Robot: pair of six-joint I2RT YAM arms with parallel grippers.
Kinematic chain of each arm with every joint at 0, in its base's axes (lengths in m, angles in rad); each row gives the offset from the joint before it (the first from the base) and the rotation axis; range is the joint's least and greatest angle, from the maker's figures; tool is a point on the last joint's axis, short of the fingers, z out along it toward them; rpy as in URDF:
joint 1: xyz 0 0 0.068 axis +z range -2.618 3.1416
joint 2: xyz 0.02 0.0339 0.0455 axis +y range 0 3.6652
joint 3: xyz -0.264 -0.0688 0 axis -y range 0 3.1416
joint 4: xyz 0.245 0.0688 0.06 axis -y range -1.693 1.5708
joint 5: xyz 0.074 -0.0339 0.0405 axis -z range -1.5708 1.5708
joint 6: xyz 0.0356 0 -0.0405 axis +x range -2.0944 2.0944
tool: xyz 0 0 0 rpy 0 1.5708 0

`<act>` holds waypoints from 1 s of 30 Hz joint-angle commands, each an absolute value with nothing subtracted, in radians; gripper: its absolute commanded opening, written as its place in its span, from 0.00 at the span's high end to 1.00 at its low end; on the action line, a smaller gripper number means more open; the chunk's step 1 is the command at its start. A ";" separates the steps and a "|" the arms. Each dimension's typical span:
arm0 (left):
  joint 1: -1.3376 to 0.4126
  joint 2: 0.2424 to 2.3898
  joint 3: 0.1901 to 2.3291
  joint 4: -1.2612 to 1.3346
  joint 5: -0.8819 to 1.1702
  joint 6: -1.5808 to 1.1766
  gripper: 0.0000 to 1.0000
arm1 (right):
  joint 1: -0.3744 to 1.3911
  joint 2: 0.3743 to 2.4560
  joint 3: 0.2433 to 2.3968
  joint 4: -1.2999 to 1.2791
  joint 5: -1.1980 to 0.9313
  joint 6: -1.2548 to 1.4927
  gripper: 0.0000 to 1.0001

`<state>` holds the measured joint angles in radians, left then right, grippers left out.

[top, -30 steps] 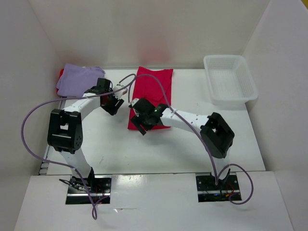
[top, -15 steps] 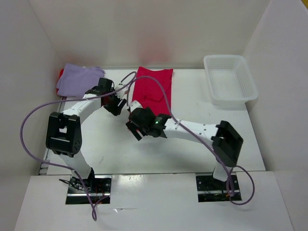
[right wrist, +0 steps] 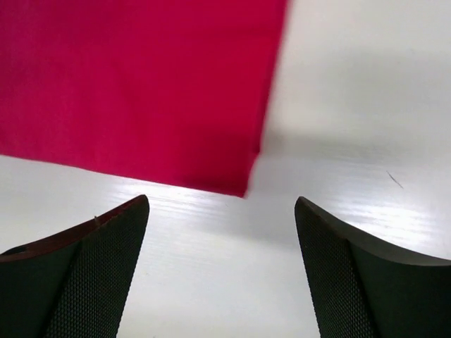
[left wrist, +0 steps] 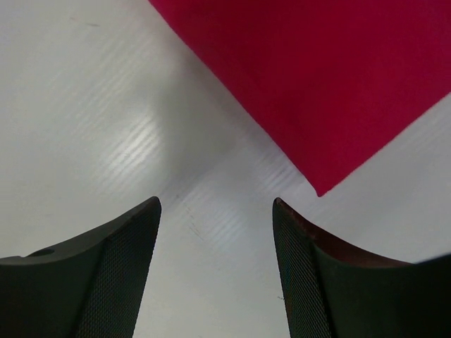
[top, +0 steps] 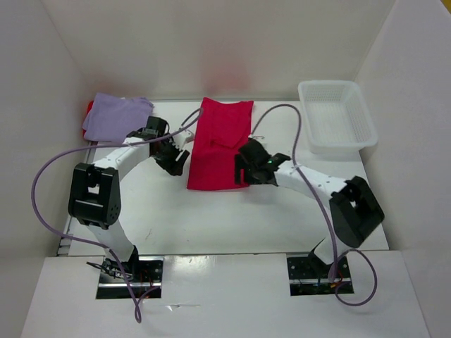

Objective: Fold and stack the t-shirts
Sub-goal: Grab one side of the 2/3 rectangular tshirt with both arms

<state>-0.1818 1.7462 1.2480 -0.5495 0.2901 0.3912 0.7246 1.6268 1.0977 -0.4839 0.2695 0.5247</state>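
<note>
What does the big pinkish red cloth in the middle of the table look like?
The pinkish crimson t-shirt is soft, plain cloth, folded into a long, fairly smooth rectangle with a small flap showing on top. It lies flat on the white table, running from near the back wall toward the arms. Nothing grips it: the left gripper and the right gripper hover open by its two near corners.

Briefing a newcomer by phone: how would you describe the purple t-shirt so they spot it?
Look to the far left corner of the white table, opposite the white bin. The lavender t-shirt lies there folded, atop a red t-shirt whose edge peeks out. It is the only pale cloth; the crimson t-shirt lies mid-table.
</note>
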 commanded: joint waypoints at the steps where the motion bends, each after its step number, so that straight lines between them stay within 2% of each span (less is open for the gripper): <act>1: -0.196 1.700 1.191 -0.620 0.416 0.462 0.28 | 0.655 1.532 0.997 -0.387 0.123 0.682 0.14; 5: -0.233 1.654 1.146 -0.595 0.457 0.518 0.22 | 0.617 1.567 0.953 -0.330 0.066 0.693 0.21; 7: -0.249 1.637 1.126 -0.580 0.457 0.541 0.22 | 0.607 1.594 0.953 -0.318 0.034 0.693 0.26; 8: -0.261 1.626 1.126 -0.580 0.457 0.575 0.20 | 0.597 1.604 0.966 -0.307 0.002 0.693 0.28; 9: -0.271 1.626 1.126 -0.590 0.457 0.590 0.19 | 0.597 1.615 0.977 -0.307 -0.008 0.693 0.37; 10: -0.272 1.626 1.126 -0.591 0.457 0.606 0.19 | 0.597 1.626 0.977 -0.307 -0.008 0.702 0.40; 13: -0.293 1.617 1.103 -0.606 0.425 0.675 0.16 | 0.588 1.626 0.956 -0.318 -0.008 0.722 0.45; 19: -0.391 1.626 1.071 -0.586 0.344 0.744 0.16 | 0.503 1.635 0.897 -0.273 -0.061 0.744 0.46; 21: -0.435 1.635 1.049 -0.575 0.292 0.782 0.12 | 0.477 1.635 0.897 -0.262 -0.090 0.744 0.46; 30: -0.486 1.663 0.939 -0.356 0.065 0.824 0.11 | 0.468 1.657 0.907 -0.201 -0.184 0.733 0.46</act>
